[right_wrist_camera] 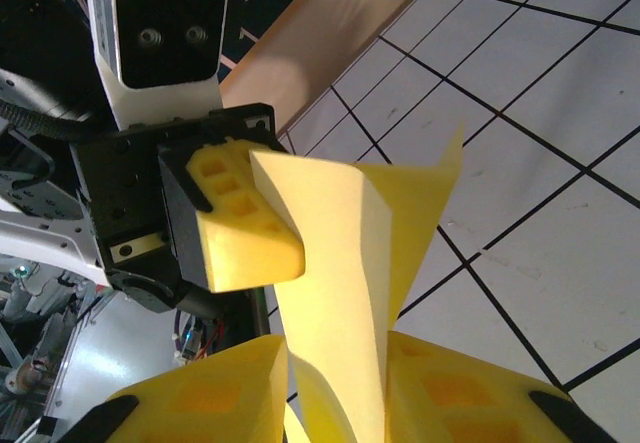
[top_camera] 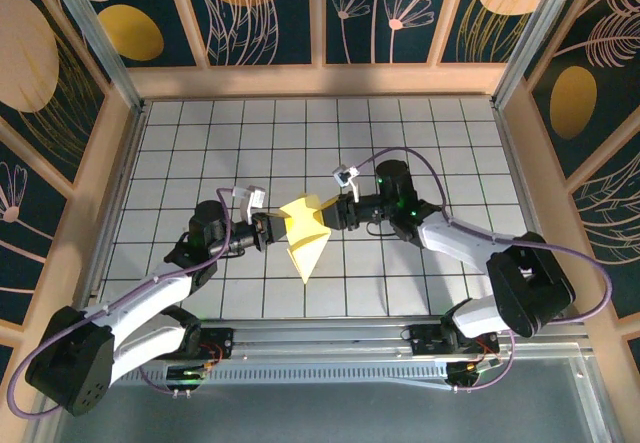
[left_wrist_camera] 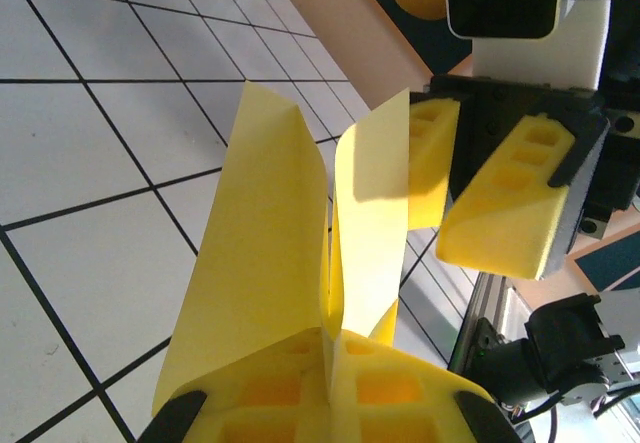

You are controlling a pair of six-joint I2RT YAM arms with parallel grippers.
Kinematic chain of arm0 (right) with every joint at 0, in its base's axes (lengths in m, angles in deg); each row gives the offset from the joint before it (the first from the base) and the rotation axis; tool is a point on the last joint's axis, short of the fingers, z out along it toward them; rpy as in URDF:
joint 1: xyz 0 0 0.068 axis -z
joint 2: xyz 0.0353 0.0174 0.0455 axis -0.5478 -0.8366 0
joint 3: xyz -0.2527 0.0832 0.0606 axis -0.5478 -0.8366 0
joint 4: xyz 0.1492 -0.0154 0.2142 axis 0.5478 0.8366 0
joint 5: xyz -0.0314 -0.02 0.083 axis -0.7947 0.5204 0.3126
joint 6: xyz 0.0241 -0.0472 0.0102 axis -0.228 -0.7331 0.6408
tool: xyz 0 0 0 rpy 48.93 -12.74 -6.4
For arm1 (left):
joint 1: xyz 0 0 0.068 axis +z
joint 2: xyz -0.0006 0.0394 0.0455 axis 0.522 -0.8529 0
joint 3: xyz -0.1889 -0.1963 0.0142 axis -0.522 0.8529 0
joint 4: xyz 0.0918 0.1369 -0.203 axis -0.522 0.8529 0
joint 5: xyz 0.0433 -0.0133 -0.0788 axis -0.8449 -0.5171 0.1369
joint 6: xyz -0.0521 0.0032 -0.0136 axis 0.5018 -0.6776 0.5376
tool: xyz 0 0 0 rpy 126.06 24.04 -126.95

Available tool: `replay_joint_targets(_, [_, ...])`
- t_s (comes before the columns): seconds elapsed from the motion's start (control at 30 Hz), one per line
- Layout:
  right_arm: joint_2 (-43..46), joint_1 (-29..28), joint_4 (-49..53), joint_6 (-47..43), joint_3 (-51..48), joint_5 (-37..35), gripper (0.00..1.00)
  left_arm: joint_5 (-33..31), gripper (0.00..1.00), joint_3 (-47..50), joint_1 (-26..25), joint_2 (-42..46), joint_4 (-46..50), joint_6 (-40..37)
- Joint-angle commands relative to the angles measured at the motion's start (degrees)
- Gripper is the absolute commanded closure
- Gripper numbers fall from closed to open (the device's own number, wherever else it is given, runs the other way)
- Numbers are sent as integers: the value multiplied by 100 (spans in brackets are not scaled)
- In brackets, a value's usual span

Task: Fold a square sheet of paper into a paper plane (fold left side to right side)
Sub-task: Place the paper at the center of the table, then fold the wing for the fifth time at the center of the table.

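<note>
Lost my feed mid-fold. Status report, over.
Left gripper shut on yellow paper. Right gripper straddles the paper, grip unclear. Nothing in the way.

sheet of paper (top_camera: 305, 231): 1, yellow, creased
grippers: 2, the left gripper (top_camera: 278, 231) at the sheet's left edge and the right gripper (top_camera: 335, 213) at its right edge
foam fingers (left_wrist_camera: 500, 213): 4, yellow, 2 on each side of the sheet
arms: 2, the left arm (top_camera: 150, 298) left of the sheet and the right arm (top_camera: 470, 243) right of it
wrist cameras (right_wrist_camera: 155, 33): 2, white, 1 on each side of the sheet
purple cables (top_camera: 405, 150): 2, 1 per arm
table (top_camera: 400, 133): 1, white grid tiles, under the sheet
</note>
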Motion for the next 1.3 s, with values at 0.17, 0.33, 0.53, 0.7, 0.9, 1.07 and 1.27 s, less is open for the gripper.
replay_joint_targets(0.17, [-216,-45,82,-77,345,-86,76,261,100,2,30,-122,-33,-127])
replay_joint_targets(0.33, [-305,-46,121,-83,426,-150,84,270,100,-5,30,-207,-2,-151])
replay_joint_targets(0.53, [-641,-43,302,24,433,-504,100,-259,61,-15,30,-237,347,-283])
replay_joint_targets(0.7, [-1166,51,373,417,403,-1063,100,-1607,44,-223,30,-24,1417,-553])
replay_joint_targets(0.9, [-1399,299,600,1060,395,-1588,100,-2086,48,-371,17,438,2058,-702])
replay_joint_targets(1.07, [-1393,417,1031,1447,482,-1732,100,-2426,54,-532,-488,642,2603,-756])
replay_joint_targets(1.27, [-1519,501,1557,1836,701,-1761,100,-3327,57,-839,-1687,306,3006,-616])
